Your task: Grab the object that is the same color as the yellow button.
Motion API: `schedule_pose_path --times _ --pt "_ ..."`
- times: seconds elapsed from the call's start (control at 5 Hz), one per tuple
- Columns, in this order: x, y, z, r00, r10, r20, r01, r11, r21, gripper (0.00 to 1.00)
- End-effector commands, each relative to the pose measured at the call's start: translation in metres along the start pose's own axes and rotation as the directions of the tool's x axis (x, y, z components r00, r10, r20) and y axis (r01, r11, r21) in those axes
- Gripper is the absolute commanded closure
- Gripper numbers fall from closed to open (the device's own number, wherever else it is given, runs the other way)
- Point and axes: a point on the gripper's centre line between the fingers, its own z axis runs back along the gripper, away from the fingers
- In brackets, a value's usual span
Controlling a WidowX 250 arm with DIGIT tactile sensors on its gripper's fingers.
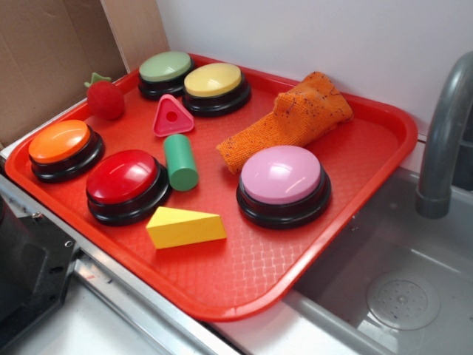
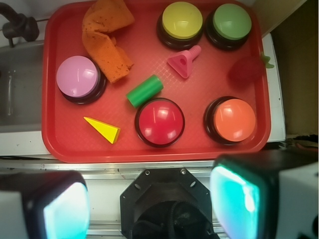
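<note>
Wide apart stood the jaws, the gripper empty, its two blurred pale fingers filling the lower corners of the wrist view, off the near edge of the red tray. Nothing lay between them but the metal rail and the black mount below the camera. The yellow wedge block lay flat on the tray ahead of the jaws and toward the left-hand finger, its thin point aimed away to the left, just beside the red button and near the pink button. Straight ahead of the gap sat that red button, with the green cylinder touching or nearly touching its far rim; the blur made that hard to settle. Farther on lay the pink triangle piece, and beyond it, at the tray's far side, the yellow button sat close beside the pale-green button. The orange button stood ahead of the right-hand finger. An orange cloth lay crumpled far to the left, and a red strawberry toy sat by the tray's rim.
</note>
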Motion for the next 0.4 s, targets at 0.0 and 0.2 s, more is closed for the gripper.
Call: schedule_pose_path --times 0.0,0.2 --pt "0.0 0.0 0.0 1.0 0.0 0.0 0.0 1.0 0.0 0.0" --pt "0.007 -0.017 -0.028 0.968 -0.248 0.037 0.249 0.969 -0.007 0.0"
